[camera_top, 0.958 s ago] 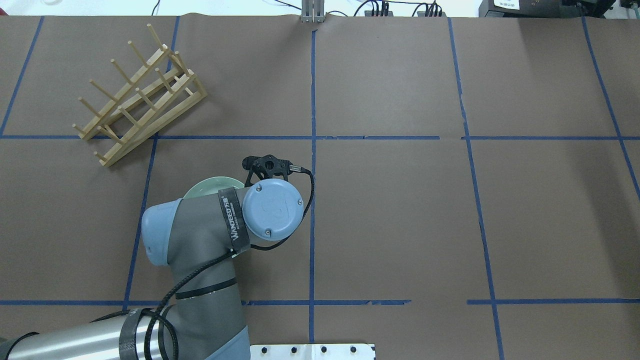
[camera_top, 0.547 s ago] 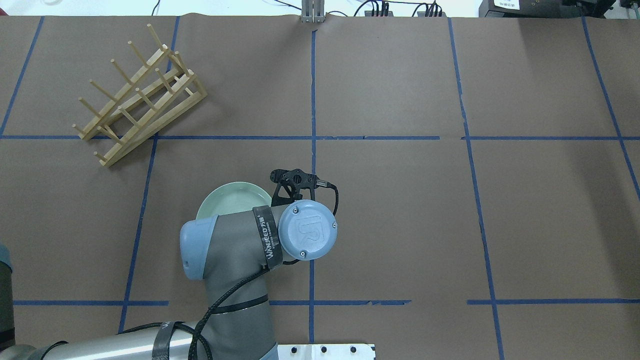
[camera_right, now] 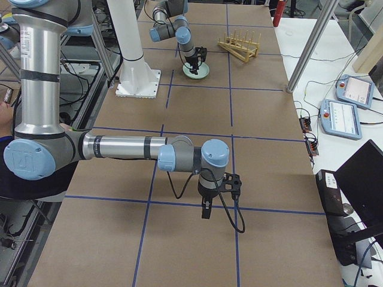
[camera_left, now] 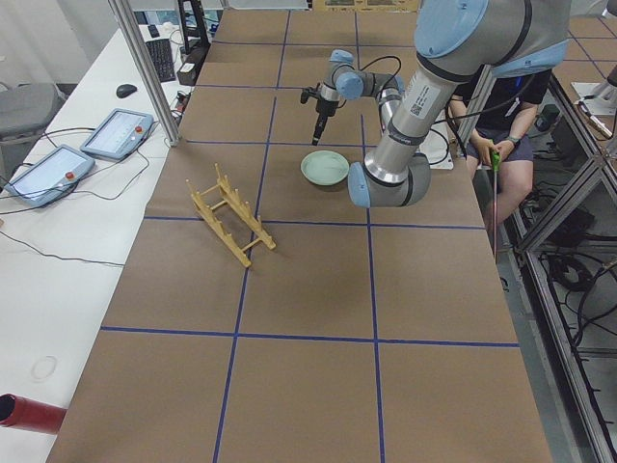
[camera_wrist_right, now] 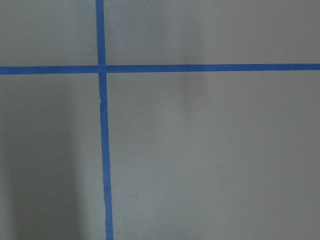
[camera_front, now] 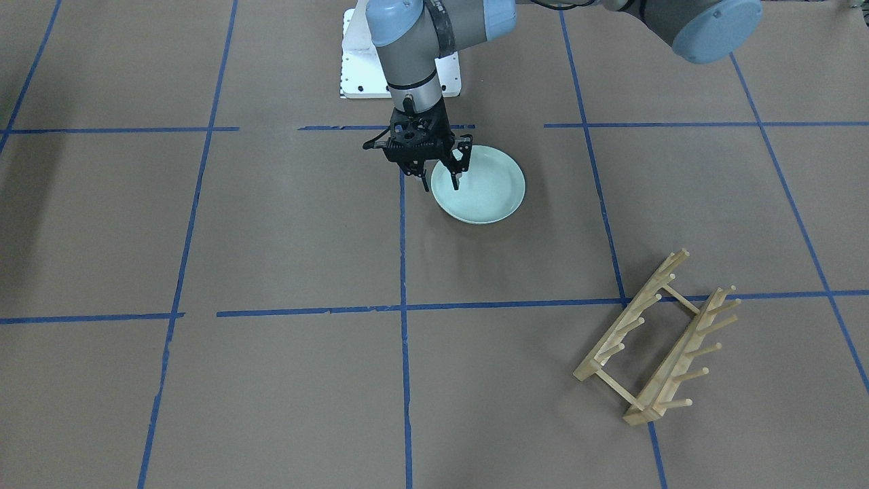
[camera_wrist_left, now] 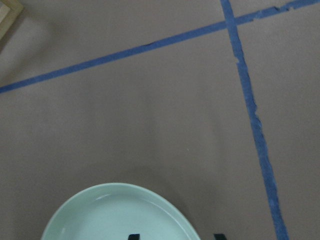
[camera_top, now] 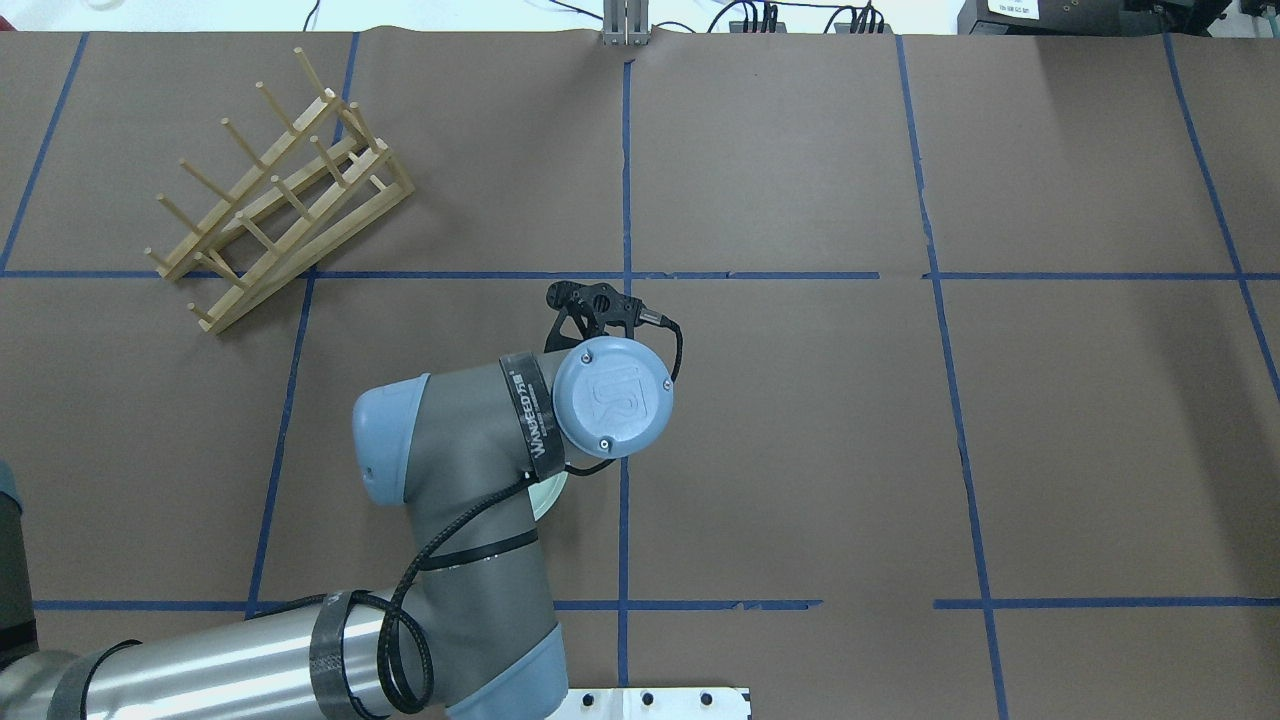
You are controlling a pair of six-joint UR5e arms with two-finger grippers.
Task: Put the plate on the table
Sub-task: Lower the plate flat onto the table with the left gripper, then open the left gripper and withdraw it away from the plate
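The pale mint-green plate lies flat on the brown paper table, near the robot's base. My left gripper is open and holds nothing. It hangs over the plate's edge, with one finger over the plate and the other outside the rim. The left wrist view shows the plate at the bottom and two dark fingertips set apart. In the overhead view only a sliver of the plate shows under my left forearm. My right gripper shows only in the exterior right view, holding nothing, and I cannot tell how far open it is.
A light wooden peg rack stands alone on the left side of the table, also in the overhead view. The white robot base sits at the near edge. A seated person shows beyond the table.
In the overhead view my left wrist moved right, then away from the base. The plate showed beyond the forearm before; now only a sliver shows beneath it.
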